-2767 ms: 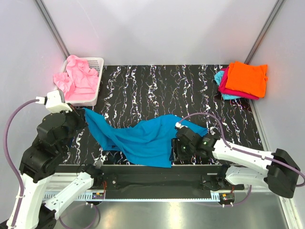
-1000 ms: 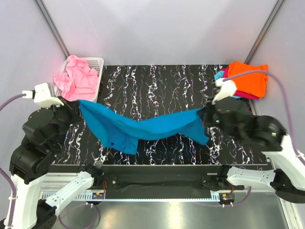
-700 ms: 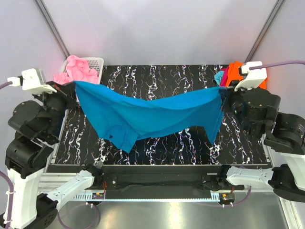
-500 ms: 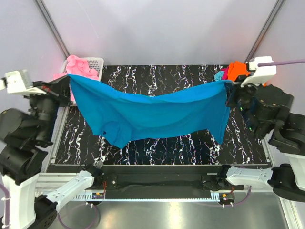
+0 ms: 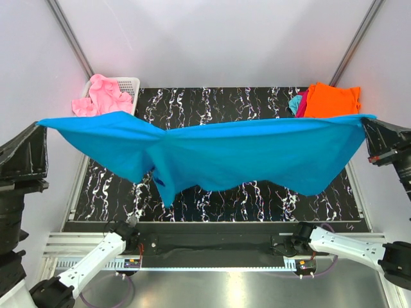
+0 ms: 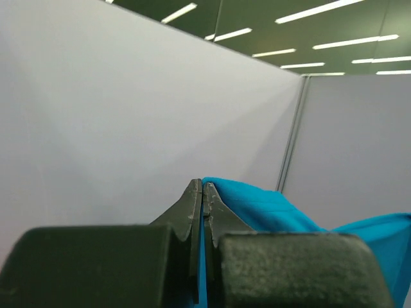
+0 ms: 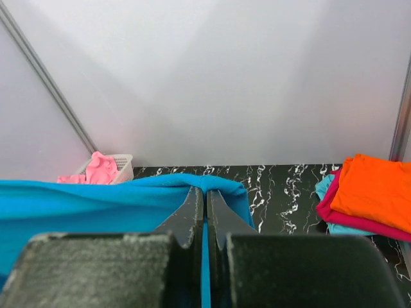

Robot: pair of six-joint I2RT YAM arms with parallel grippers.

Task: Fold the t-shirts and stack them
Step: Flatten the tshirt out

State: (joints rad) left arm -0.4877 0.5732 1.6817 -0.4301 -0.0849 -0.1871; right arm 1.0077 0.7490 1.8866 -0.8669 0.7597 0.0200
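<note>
"Top external view, biggest thing first: the black marbled table (image 5: pixel 225 106), and above it the teal-blue t-shirt (image 5: pixel 244 151), stretched wide in the air from one side to the other. A loose fold droops left of the middle. Which step is this?"

"Spreading it out, I'd judge, before any fold is made. The next move calls for lowering both ends together so the cloth lands flat. It should come down short of the folded stack (image 5: pixel 331 102) at the far right corner, and short of the basket (image 5: pixel 130 86) with the pink shirt (image 5: pixel 103 96) at the far left."

"And the claws?"

"Each pinches one end of it. In the left wrist view the left claw (image 6: pixel 202 187) has its fingers pressed together on a teal edge that trails off to the right of that view. In the right wrist view the right claw (image 7: pixel 206 192) is closed the same way on cloth that runs mostly to the left."
</note>
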